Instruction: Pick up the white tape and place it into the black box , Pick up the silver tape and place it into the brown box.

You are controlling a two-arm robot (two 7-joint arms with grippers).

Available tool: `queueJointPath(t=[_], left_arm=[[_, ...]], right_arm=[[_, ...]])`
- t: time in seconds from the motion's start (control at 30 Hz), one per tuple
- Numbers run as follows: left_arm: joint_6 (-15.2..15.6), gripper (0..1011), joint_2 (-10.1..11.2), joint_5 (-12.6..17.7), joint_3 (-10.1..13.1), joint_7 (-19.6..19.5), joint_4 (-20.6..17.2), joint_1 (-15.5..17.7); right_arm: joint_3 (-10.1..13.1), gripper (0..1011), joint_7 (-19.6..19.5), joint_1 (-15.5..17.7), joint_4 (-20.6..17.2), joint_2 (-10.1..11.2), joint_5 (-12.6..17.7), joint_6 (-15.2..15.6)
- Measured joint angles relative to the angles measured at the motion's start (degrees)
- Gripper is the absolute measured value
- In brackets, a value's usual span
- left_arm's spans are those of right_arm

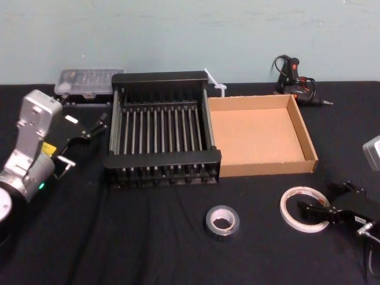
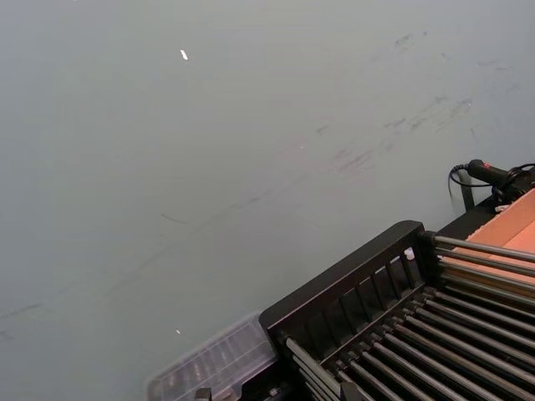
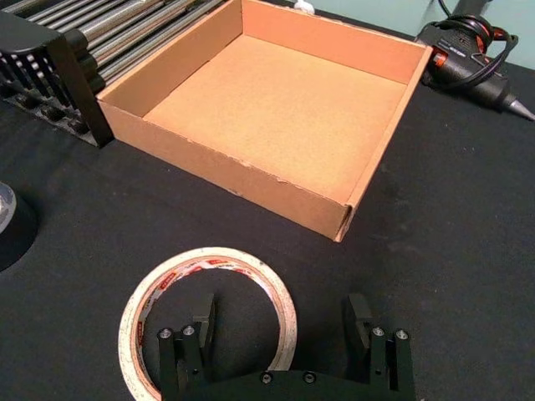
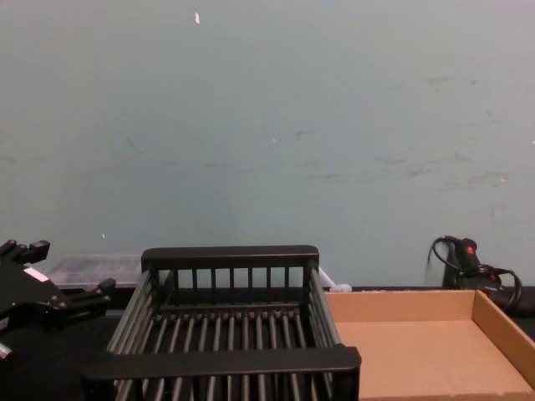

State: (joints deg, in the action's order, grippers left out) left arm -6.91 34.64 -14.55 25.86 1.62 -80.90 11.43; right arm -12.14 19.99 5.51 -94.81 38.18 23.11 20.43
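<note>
two fingers of the right gripper (image 3: 280, 322) stand wide apart and straddle the near right edge of the white tape (image 3: 209, 313), one inside its ring and one outside, gripping nothing. the tape lies flat on the black cloth (image 1: 148, 237). the silver tape (image 1: 222, 221) lies flat well to the gripper's left. the brown box (image 1: 258, 136) sits beyond the gripper, touching the black box (image 1: 160, 129) on its left. the left gripper (image 1: 95, 126) hangs open and empty beside the black box's left wall.
</note>
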Motion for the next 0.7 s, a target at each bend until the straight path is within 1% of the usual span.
queueJointPath(t=[0.7], left_arm=[[0.0,1001,0.0,0.0,0.0,0.0,0.0,0.0]], right_arm=[[0.36,1000,0.52,-0.18,0.31,-0.3,-0.04,0.65]])
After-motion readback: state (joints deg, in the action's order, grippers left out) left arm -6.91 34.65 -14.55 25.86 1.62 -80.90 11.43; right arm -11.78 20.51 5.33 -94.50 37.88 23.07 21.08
